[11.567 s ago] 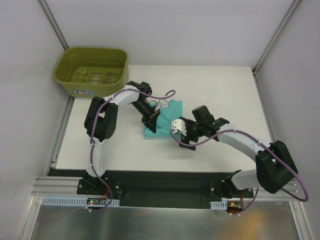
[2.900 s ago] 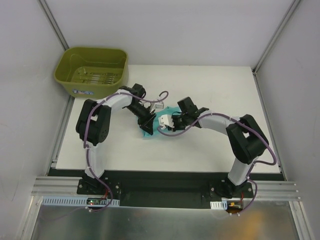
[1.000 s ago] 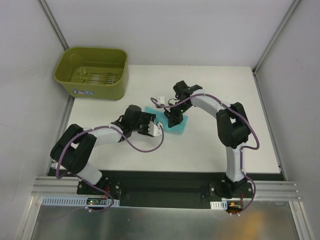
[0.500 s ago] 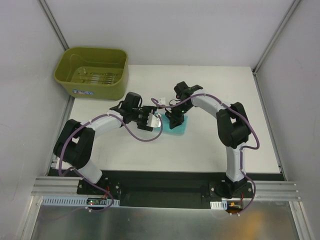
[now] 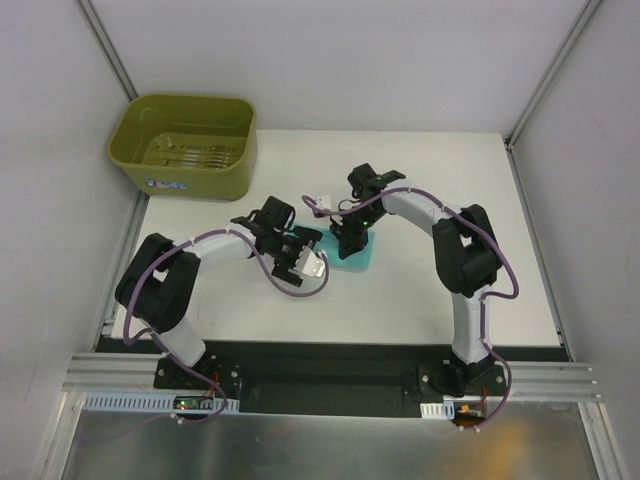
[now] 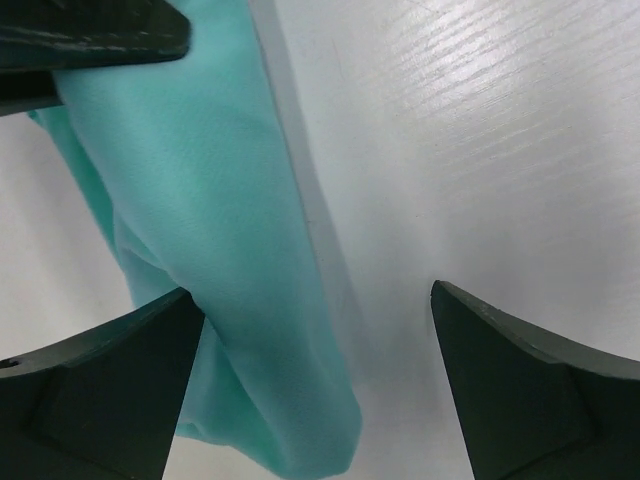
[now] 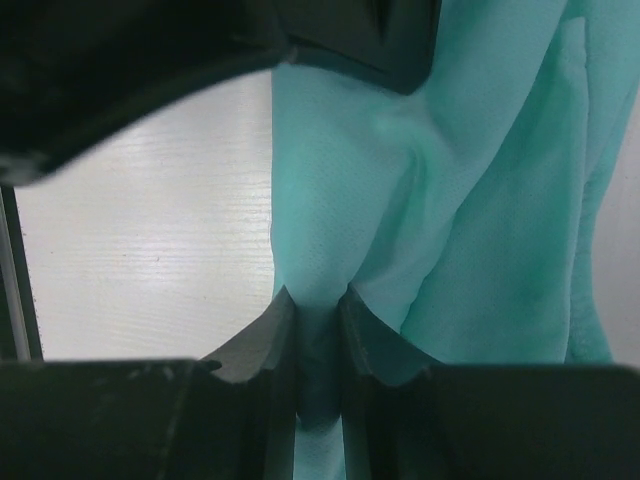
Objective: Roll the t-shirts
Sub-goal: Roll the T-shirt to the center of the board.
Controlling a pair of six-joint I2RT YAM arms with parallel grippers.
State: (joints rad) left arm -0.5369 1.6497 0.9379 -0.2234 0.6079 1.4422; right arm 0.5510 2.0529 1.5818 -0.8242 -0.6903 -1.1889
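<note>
The teal-green t-shirt (image 5: 358, 254) lies bunched into a narrow folded bundle at the middle of the white table (image 5: 450, 200). My right gripper (image 5: 345, 238) comes down on its middle. In the right wrist view my right gripper (image 7: 316, 300) is shut on a raised fold of the t-shirt (image 7: 480, 200). My left gripper (image 5: 305, 248) sits at the bundle's left end. Seen from the left wrist, my left gripper (image 6: 315, 380) is open wide, and the rounded end of the t-shirt (image 6: 210, 230) lies inside the gap against the left finger (image 6: 100, 390). The right finger (image 6: 540, 390) stands over bare table.
An olive-green tub (image 5: 183, 145) stands at the far left corner, partly off the table. Both arms reach in close together over the shirt. A dark part of the right arm (image 6: 90, 40) shows at the top left of the left wrist view.
My left gripper has turned at the shirt's left end and opened wide. The right gripper has moved across and closed on the shirt.
</note>
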